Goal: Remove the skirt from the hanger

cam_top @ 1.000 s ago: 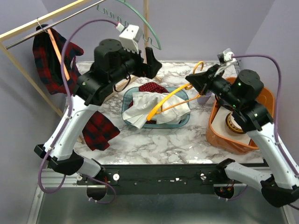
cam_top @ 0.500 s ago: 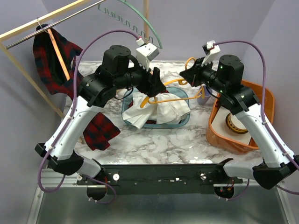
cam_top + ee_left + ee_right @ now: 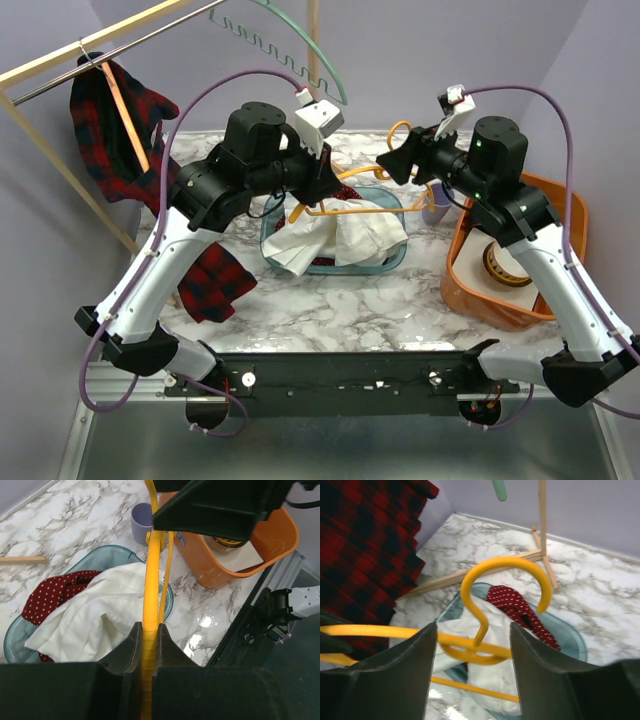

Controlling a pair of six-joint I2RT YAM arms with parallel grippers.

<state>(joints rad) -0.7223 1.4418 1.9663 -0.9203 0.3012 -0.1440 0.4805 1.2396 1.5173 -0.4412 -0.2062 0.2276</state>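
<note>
A bare yellow hanger (image 3: 352, 209) hangs over the teal basket (image 3: 392, 262). My left gripper (image 3: 318, 188) is shut on its bar; in the left wrist view the jaws pinch the yellow hanger bar (image 3: 150, 580) at the left gripper's tips (image 3: 148, 627). My right gripper (image 3: 396, 166) stands open around the hook end. In the right wrist view the yellow hook (image 3: 485, 580) sits in the right gripper's gap (image 3: 472, 626), touching neither finger. A crumpled white garment (image 3: 340, 240), the skirt as far as I can tell, lies in the basket, off the hanger.
A red dotted cloth (image 3: 50, 592) lies under the white one. An orange bin (image 3: 565, 205) stands at the right, a purple cup (image 3: 435, 208) beside it. Plaid clothes (image 3: 100, 130) hang on the wooden rack at left, with more plaid cloth (image 3: 215, 280) lower down. A green hanger (image 3: 300, 50) hangs at the back.
My left gripper came in from the left and shut on the hanger's bar. My right gripper, which held the hanger near the hook, has opened and let go.
</note>
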